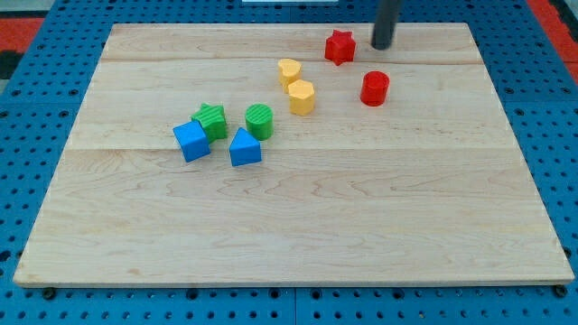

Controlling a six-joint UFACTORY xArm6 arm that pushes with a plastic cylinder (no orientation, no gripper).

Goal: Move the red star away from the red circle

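Rod rather than claw: the arm ends in a straight dark rod with no jaws to spread or press together, so it pinches nothing, and its tip (pixel 382 46) rests on the board (pixel 316 226) near the view's top edge. The tip stands just beside the red star (pixel 340 47), on the star's right as viewed, with a small gap showing between them.

The red star sits near the view's top, right of centre. The red circle (pixel 374 88) lies below it and a little to the right, near but apart. Two yellow blocks (pixel 295 86) lie to the lower left of the star. A green star (pixel 211 120), green circle (pixel 259 121), blue cube (pixel 191 141) and blue triangle (pixel 244 148) cluster well apart, towards the view's left.

The star looks like a small, stiff, light plastic piece that should slide easily on the smooth wood. It cannot be gripped, only pushed. Its points may make it spin if struck off centre, so contact through its middle, on the side facing the circle, seems best. A push towards the view's left should widen the gap, though the top edge is close.
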